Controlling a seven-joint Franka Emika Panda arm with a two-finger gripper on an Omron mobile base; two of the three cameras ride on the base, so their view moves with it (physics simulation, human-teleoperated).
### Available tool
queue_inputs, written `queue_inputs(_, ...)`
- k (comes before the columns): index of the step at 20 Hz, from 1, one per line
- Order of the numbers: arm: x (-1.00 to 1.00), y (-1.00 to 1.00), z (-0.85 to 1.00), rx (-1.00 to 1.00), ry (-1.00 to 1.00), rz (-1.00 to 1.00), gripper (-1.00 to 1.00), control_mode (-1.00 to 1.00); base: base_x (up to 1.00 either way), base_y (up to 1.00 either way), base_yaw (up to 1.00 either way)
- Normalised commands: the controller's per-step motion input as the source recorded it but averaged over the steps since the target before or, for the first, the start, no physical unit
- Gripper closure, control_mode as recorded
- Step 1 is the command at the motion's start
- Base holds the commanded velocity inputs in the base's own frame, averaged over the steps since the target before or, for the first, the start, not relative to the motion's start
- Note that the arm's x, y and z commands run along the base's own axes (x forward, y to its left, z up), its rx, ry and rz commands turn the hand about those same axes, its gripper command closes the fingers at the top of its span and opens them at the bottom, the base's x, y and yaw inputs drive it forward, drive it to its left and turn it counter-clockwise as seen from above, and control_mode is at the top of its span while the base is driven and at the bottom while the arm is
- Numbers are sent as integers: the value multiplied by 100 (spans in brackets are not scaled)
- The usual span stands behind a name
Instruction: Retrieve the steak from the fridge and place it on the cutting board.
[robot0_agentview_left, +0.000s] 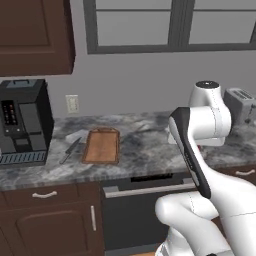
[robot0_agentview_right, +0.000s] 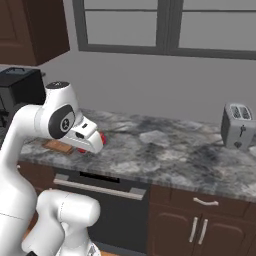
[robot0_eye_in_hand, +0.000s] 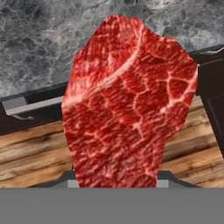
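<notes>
The steak (robot0_eye_in_hand: 129, 105), a bright-red marbled slab, stands upright in the middle of the hand view, gripped at its lower end. A small red part of the steak (robot0_agentview_right: 102, 137) also shows at the tip of the hand in the right base view. My gripper (robot0_agentview_right: 98, 142) is shut on it, above the counter's front edge and the dishwasher. The cutting board (robot0_agentview_left: 101, 146), reddish-brown with a raised rim, lies on the counter to the left of the arm; a corner of the cutting board (robot0_agentview_right: 57, 146) peeks out behind the arm. The fridge is out of view.
A black coffee machine (robot0_agentview_left: 22, 122) stands at the counter's left end, and a knife (robot0_agentview_left: 70, 150) lies just left of the board. A silver toaster (robot0_agentview_right: 237, 125) sits at the far right. A dishwasher (robot0_agentview_left: 145, 200) with a bar handle is under the grey marbled counter (robot0_agentview_right: 170, 150).
</notes>
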Motion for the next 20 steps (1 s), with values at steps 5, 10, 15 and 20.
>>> queue_inputs(5, 0, 0, 0, 0, 0, 0, 100, 100, 11, 52, -6)
queue_inputs(10, 0, 0, 0, 0, 0, 0, 100, 100, 20, 46, -6)
queue_inputs(15, 0, 0, 0, 0, 0, 0, 100, 100, 9, 55, -8)
queue_inputs(20, 0, 0, 0, 0, 0, 0, 100, 100, 17, 62, -10)
